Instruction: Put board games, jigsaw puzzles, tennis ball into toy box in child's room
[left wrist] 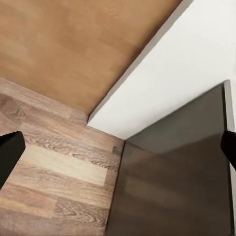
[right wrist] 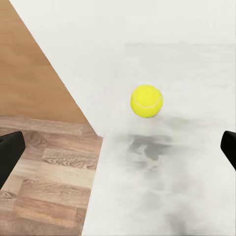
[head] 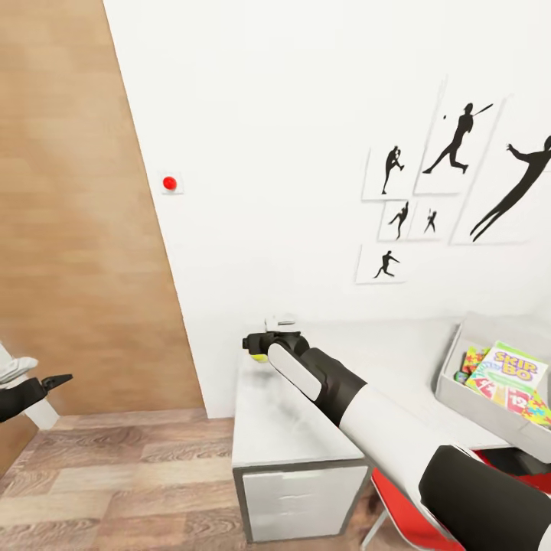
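The tennis ball (right wrist: 146, 101) lies on the pale table (right wrist: 162, 196), close to the wall and the table's end. My right gripper (right wrist: 118, 152) is open just short of it, black fingertips (right wrist: 10, 153) spread wider than the ball and not touching it. In the head view the right gripper (head: 257, 346) hovers over the table (head: 306, 428) with the ball (head: 259, 357) peeking out beneath it. The toy box (head: 471, 404) stands at the right, holding a yellow-green lettered board game (head: 511, 373) and jigsaw puzzles (head: 474, 357). My left gripper (head: 55, 380) is open and empty over the floor.
A red chair (head: 398, 501) sits under the table beside my right arm. Black athlete posters (head: 459, 141) hang on the white wall, and a brown wood panel (head: 76, 229) stands at the left. The left wrist view has plank floor (left wrist: 54, 167) and a dark grey surface (left wrist: 182, 177).
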Robot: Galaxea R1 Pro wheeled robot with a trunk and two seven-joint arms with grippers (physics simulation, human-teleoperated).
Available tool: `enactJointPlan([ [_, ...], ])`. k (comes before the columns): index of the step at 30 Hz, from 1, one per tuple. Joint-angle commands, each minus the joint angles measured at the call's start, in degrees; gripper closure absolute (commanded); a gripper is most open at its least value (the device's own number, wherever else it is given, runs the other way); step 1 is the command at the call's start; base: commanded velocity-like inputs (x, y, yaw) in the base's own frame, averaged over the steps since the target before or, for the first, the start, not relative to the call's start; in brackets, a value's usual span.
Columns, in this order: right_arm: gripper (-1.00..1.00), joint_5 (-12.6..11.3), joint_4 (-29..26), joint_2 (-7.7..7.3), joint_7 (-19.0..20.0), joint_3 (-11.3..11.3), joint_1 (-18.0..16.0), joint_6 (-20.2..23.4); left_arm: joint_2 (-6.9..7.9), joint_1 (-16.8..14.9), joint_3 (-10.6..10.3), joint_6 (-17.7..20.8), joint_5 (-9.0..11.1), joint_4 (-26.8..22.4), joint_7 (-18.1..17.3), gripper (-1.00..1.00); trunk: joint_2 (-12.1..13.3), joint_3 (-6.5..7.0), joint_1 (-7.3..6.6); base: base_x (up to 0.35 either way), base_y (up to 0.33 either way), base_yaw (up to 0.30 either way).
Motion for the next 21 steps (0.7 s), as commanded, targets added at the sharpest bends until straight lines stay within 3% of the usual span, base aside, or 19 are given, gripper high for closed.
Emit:
enactJointPlan([
  [1,-1.0,-0.4,0.0,0.0,-0.5,0.1,-0.1,0.0,-0.01,-0.1,0.1,0.3,0.0,0.0,-0.2,-1.0,-0.1,-0.16,0.05,0.195,0.003,0.153],
  [12,-1.0,-0.3,-0.1,0.0,-0.5,0.1,-0.1,-0.3,-0.01,-0.1,0.1,-1.0,0.0,-0.1,-0.5,-1.0,-0.1,-0.24,0.05,0.223,0.007,0.031],
  [21,-1.0,-0.3,-0.1,0.0,-0.5,0.9,-0.1,-1.2,-0.01,-0.1,0.1,-1.0,0.0,-0.1,-0.6,-1.0,-0.1,-0.24,0.05,0.057,0.21,0.0],
])
